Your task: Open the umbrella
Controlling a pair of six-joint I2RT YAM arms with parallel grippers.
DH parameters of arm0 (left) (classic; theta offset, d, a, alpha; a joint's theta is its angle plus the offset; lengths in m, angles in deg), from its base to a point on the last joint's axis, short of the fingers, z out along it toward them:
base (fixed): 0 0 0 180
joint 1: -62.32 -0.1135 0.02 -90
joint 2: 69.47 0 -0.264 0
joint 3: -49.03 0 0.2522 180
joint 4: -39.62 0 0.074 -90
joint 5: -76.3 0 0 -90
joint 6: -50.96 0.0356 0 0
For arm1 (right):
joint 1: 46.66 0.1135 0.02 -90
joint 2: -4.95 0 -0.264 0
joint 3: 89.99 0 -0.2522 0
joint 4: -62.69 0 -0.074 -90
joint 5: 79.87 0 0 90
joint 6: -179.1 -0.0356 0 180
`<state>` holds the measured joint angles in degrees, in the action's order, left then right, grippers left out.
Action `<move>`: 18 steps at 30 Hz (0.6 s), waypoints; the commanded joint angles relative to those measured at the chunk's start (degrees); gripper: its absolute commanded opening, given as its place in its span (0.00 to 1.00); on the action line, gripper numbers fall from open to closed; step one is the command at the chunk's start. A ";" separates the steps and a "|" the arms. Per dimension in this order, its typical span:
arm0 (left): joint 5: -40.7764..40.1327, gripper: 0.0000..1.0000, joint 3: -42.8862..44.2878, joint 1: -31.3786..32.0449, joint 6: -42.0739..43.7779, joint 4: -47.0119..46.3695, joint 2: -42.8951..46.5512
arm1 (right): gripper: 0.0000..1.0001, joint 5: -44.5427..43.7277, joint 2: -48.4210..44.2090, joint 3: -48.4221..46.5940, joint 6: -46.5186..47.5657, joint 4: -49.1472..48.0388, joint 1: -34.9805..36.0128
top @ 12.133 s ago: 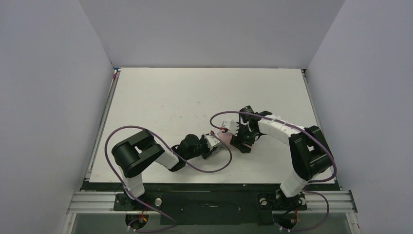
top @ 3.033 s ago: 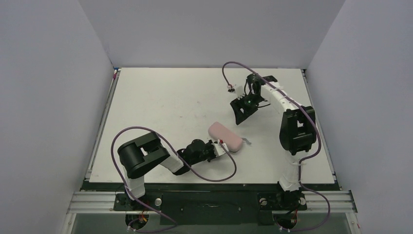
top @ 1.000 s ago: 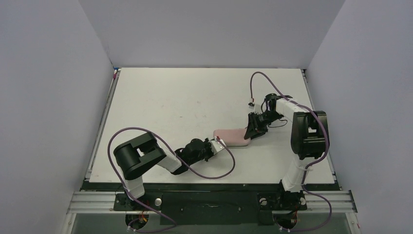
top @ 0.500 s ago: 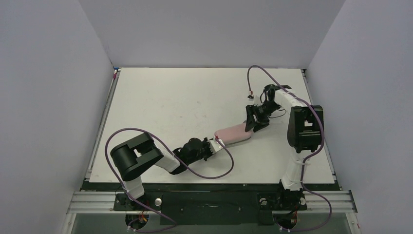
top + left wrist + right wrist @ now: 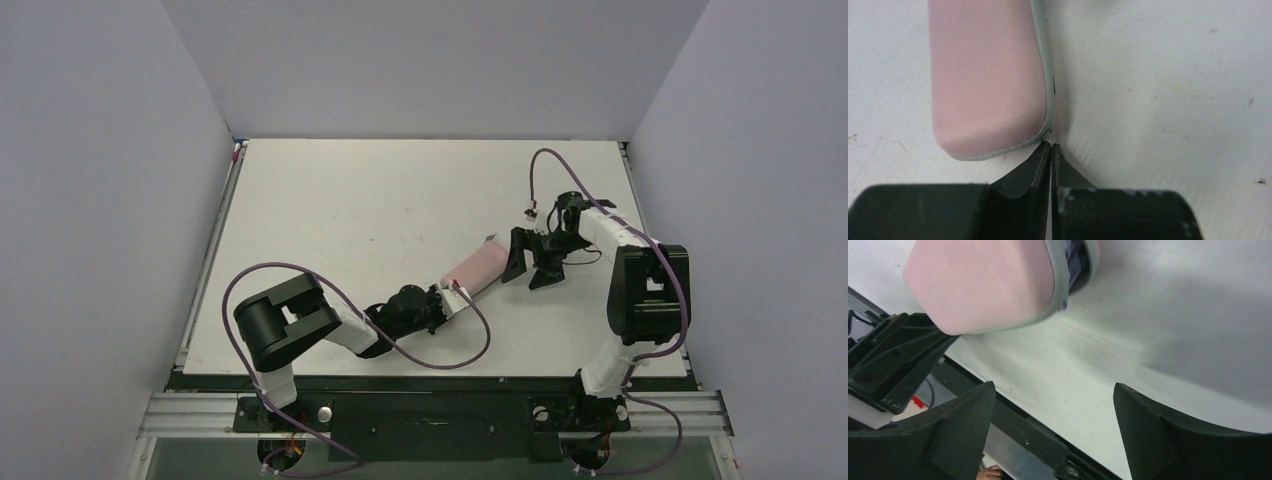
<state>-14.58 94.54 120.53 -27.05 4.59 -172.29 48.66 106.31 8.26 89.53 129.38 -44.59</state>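
The pink oblong case (image 5: 474, 268) lies on the white table (image 5: 350, 210), slanting up to the right. My left gripper (image 5: 452, 293) is at its near end. In the left wrist view the left gripper (image 5: 1050, 146) is shut, tips touching the grey rim of the case (image 5: 985, 75), pinching a thin tab there. My right gripper (image 5: 530, 262) is open and empty, just right of the case's far end. In the right wrist view the right gripper (image 5: 1054, 386) faces the case (image 5: 983, 280), whose end gapes slightly. Lavender fabric of the umbrella (image 5: 1075, 262) shows in the gap; the rest is hidden.
Purple cables loop from both arms, one on the table by the left arm (image 5: 470, 345). The table's front edge and black rail (image 5: 430, 385) lie close behind the left gripper. Grey walls (image 5: 100, 200) enclose three sides.
The case has swung about its near end, its far end moving back and left. My right gripper has come off that end and sits slightly further right. The left gripper has shut.
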 commanded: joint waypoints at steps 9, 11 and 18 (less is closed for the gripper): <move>0.13 0.00 3.63 2.87 -0.38 1.38 -1.99 | 0.82 4.41 -3.97 3.40 -14.37 -12.76 5.28; 0.25 0.00 3.47 2.87 0.17 1.70 -1.55 | 0.80 4.03 -3.74 3.95 -16.34 -15.14 7.40; 0.88 0.00 3.84 2.87 1.17 2.93 -1.39 | 0.70 4.39 -1.28 6.70 -24.99 -27.02 11.11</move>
<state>-14.69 96.71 123.13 -26.79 5.59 -174.04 52.52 103.95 13.93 71.10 111.89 -34.28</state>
